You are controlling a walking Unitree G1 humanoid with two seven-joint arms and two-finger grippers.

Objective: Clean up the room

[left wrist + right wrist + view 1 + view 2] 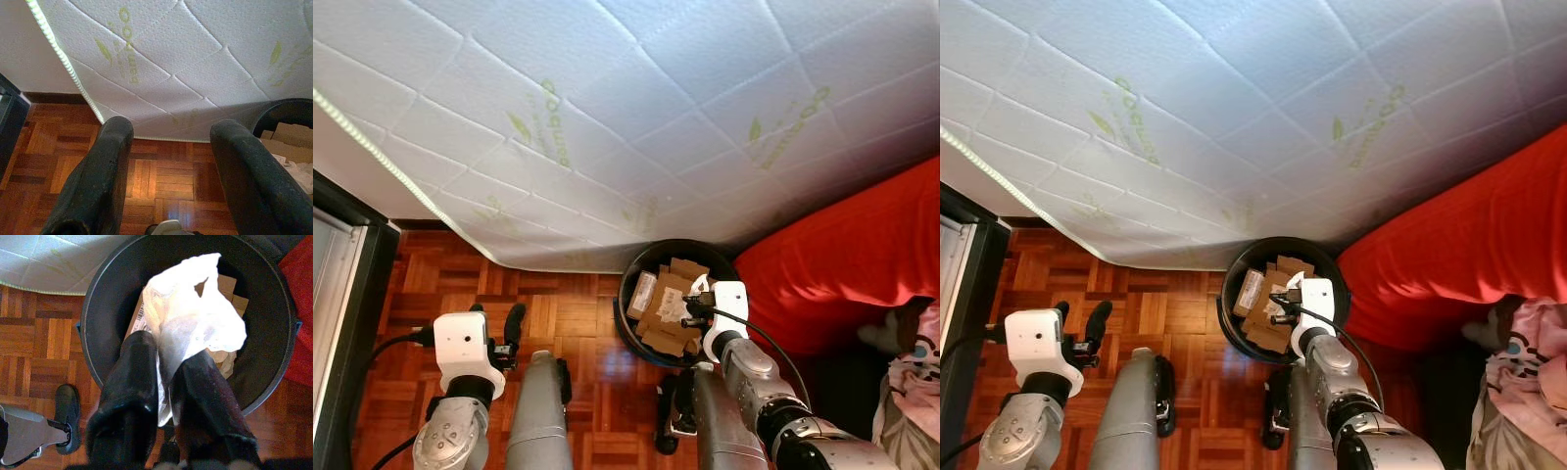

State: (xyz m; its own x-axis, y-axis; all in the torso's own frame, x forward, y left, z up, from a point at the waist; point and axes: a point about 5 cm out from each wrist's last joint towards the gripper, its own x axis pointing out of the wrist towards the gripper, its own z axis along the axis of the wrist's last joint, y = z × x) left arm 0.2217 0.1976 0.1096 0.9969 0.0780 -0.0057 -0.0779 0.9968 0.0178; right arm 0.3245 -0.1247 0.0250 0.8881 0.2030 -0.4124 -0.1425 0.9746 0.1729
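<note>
Right end effector (pixel 164 396) clamped on white tissue (pixel 193 328), held above black bin (pixel 98 308) holding cardboard scraps (pixel 664 299). Risk judged: tissue clings to fingers on release, drifts onto parquet floor (pixel 568 313) at bin's 9 o'clock. Left end effector (pixel 171 161) spread wide, idle.

Bin (pixel 631 318) on the floor (pixel 578 323), cardboard (pixel 666 304) inside; mattress (pixel 607 117) behind the bin, blanket (pixel 842 255) right of it.
</note>
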